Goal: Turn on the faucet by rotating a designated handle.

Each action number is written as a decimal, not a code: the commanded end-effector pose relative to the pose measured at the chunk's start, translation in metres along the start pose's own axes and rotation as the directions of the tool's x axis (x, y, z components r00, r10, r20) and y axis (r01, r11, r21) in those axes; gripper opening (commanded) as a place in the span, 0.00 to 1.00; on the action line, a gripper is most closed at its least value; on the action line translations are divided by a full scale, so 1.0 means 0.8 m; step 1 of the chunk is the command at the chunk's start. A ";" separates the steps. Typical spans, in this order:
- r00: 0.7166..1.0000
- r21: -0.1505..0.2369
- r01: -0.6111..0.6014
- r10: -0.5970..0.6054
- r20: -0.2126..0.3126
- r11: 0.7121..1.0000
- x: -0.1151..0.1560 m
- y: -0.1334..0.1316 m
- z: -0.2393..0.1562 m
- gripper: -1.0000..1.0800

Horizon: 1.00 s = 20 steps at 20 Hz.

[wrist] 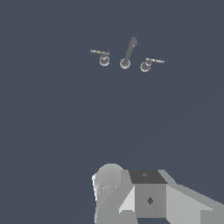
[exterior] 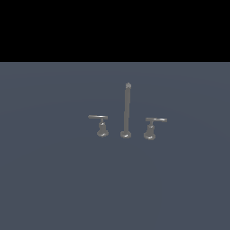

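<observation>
The faucet (exterior: 127, 110) stands mid-scene on a flat grey-blue surface: a tall thin spout rod on a round foot, with a short lever on each side. The handle (exterior: 102, 126) is on the exterior view's left, and its flat arm overhangs leftward. Its twin (exterior: 150, 128) on the right overhangs rightward. The wrist view shows the faucet (wrist: 129, 52) from above and far off, with the handle (wrist: 103, 57) and the twin (wrist: 146, 64). A pale grey blocky piece of my gripper (wrist: 148, 197) fills that view's edge, well away from the faucet. No separate fingers can be made out. The exterior view shows no arm.
The grey-blue surface (exterior: 54, 179) stretches around the faucet on all sides. A black band lies beyond its far edge in the exterior view. No other objects show.
</observation>
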<state>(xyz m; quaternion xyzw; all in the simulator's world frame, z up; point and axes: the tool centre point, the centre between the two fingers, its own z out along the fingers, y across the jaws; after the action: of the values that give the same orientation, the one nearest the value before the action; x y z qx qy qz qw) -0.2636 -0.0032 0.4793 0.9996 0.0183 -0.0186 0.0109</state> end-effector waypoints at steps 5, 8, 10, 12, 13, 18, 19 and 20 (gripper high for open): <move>1.000 0.000 -0.009 0.009 0.000 1.000 0.001 -0.002 0.002 0.00; 1.000 0.001 -0.026 0.026 0.000 1.000 0.003 -0.006 0.007 0.00; 0.999 0.001 -0.044 0.044 0.000 0.999 0.005 -0.010 0.012 0.00; 0.998 0.002 -0.066 0.066 0.000 0.998 0.008 -0.015 0.018 0.00; 0.997 0.002 -0.078 0.078 0.000 0.997 0.009 -0.018 0.022 0.00; 0.988 0.005 -0.157 0.157 0.000 0.988 0.020 -0.035 0.044 0.00; 0.984 0.005 -0.176 0.176 0.000 0.984 0.023 -0.039 0.049 0.00; 0.981 0.006 -0.196 0.196 0.000 0.981 0.026 -0.044 0.055 0.00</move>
<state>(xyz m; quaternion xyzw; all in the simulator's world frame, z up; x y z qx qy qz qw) -0.2483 0.0267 0.4408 0.9977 -0.0655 -0.0175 0.0099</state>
